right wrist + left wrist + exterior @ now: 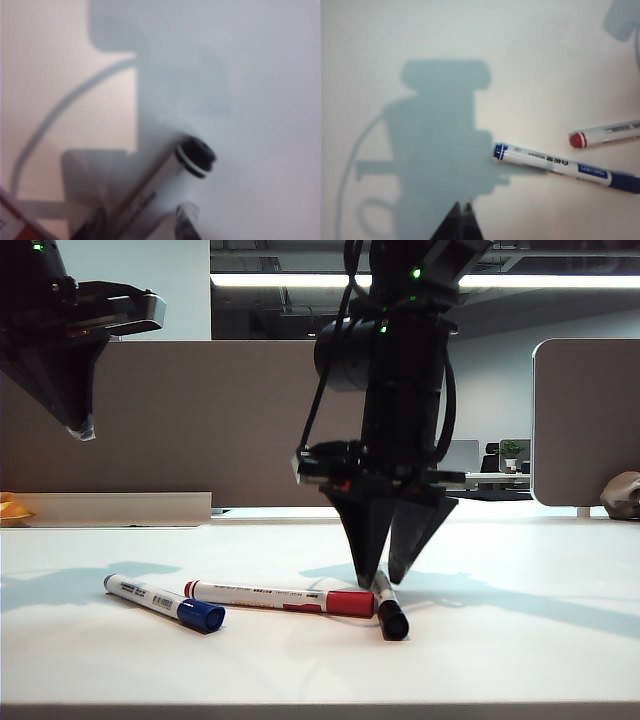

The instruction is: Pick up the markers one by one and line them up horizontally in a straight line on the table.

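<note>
Now right gripper (385,580) at frame centre, jaws apart straddling black marker (388,610); next: clamp it. Left gripper (85,430) upper left, closed, empty

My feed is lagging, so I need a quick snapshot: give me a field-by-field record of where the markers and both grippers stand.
blue marker: lying on the table, left of the others, cap toward the camera
red marker: lying roughly level, cap end near the black marker
black marker: lying on the table, angled, between the right gripper's fingers
left gripper: raised high at the left, fingers shut, holding nothing
right gripper: down at the table, fingers open, straddling the black marker
line-up: not yet straight
</note>
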You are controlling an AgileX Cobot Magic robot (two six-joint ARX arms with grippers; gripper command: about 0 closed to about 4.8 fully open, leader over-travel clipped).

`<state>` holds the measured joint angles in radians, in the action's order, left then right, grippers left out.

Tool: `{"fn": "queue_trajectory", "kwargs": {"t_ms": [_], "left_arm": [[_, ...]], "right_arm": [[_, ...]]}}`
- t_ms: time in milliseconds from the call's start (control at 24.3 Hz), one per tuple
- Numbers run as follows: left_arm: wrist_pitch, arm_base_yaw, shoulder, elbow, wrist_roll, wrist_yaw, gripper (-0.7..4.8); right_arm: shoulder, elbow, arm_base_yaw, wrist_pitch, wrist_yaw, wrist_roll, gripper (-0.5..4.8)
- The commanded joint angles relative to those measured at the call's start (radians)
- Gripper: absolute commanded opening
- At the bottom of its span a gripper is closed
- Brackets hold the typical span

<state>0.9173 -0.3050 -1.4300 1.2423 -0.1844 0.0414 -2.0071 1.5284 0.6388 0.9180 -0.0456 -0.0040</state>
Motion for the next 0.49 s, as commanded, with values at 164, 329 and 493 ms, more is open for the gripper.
{"fn": "queue_trajectory", "kwargs": {"t_ms": [164, 329, 493], "left_arm": [[0.016, -0.001, 0.005, 0.003, -0.002, 0.0, -0.06], [0.016, -0.001, 0.005, 0.004, -0.002, 0.0, -0.06], [0.016, -0.001, 0.005, 0.004, -0.003, 0.0, -0.06]], "right_arm": [[-0.012, 0.003, 0.001, 0.028, 0.007, -0.004, 1.44], [-0.011, 0.003, -0.002, 0.062, 0.078, -0.05, 1.34], [-0.011, 0.004, -0.028, 0.122, 0.112, -0.078, 0.84]]}}
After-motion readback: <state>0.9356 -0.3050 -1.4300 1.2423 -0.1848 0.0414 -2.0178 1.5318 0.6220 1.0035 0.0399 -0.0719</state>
